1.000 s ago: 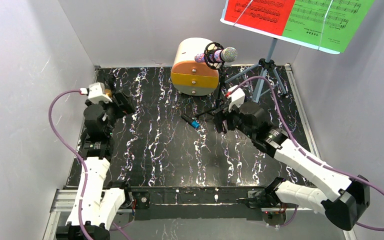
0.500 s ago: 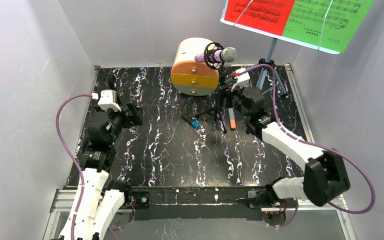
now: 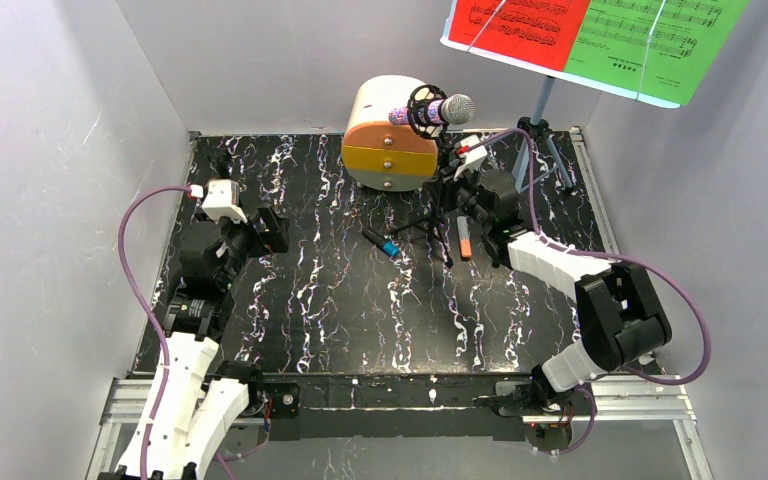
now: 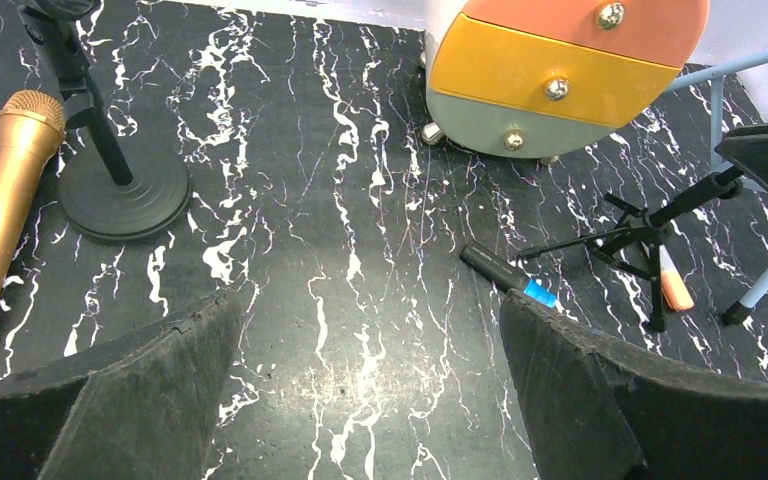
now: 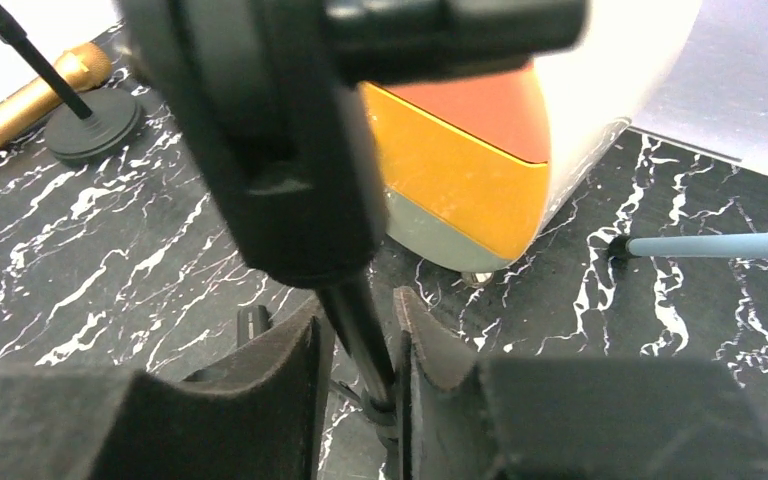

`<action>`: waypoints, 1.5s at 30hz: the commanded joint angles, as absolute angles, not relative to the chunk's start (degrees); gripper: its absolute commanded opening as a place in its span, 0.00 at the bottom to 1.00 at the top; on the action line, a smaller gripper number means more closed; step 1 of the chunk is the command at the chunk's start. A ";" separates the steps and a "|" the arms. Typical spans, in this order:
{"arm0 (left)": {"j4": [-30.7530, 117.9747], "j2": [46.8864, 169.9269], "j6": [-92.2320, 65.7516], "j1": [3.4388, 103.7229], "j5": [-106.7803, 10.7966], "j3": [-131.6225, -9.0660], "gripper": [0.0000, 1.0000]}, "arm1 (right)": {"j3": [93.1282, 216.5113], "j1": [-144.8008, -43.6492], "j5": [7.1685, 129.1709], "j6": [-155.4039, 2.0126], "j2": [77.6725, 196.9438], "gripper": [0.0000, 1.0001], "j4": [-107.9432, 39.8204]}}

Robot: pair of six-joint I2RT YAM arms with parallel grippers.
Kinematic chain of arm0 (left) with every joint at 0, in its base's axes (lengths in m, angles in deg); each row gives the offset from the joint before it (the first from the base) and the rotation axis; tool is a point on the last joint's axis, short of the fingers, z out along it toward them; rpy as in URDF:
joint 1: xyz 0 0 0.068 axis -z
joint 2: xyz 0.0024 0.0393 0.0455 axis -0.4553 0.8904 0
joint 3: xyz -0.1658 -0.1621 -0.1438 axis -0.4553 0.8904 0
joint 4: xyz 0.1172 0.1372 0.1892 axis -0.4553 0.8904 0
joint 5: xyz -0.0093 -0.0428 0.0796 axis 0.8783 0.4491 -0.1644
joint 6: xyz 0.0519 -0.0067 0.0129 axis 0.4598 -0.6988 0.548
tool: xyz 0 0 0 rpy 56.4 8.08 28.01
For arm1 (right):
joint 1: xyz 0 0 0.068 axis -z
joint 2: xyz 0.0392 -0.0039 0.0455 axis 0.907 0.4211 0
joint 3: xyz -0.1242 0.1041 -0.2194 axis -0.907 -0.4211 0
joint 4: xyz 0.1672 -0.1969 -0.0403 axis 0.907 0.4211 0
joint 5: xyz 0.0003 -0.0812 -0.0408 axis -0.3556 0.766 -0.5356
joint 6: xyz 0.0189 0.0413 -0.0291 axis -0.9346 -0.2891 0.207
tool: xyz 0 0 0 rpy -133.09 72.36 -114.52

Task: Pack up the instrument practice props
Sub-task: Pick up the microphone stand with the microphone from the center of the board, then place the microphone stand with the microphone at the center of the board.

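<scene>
The silver-headed purple microphone (image 3: 440, 110) sits in a cradle on a small black mic tripod (image 3: 430, 222) in front of the cabinet. My right gripper (image 3: 457, 185) has closed on the tripod's thin pole (image 5: 355, 320), which runs between both fingers (image 5: 290, 370). A gold microphone (image 4: 0, 210) lies flat beside a black round-base stand (image 4: 120, 195) at the far left. Red (image 3: 520, 25) and green (image 3: 660, 45) music sheets rest on the pale-blue stand (image 3: 540, 100) at the back right. My left gripper (image 4: 370, 340) hangs open over bare tabletop, holding nothing.
The round cream-and-orange drawer cabinet (image 3: 390, 135) stands just behind the tripod. A blue-tipped black marker (image 3: 382, 243) and an orange marker (image 3: 465, 240) lie near the tripod's legs. Grey walls enclose the black marbled table (image 3: 340, 300) on three sides.
My right arm reached forward to the tripod below the purple microphone, and its jaws narrowed from wide open onto the pole. The left arm shifted slightly rightward, still open.
</scene>
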State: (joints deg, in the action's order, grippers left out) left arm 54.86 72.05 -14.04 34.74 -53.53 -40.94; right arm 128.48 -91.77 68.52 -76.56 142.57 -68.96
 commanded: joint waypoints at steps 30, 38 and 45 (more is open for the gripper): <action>54.24 72.85 -13.61 35.08 -50.91 -39.74 0.98 | 124.81 -103.34 69.56 -67.25 123.14 0.01 -70.37; 54.24 72.82 -13.70 35.08 -51.86 -39.52 0.98 | 122.70 -118.67 82.24 -66.63 126.90 0.01 -80.93; 55.00 73.50 -13.53 35.08 -54.38 -39.61 0.98 | 123.49 -126.11 89.82 -67.00 136.20 0.01 -91.08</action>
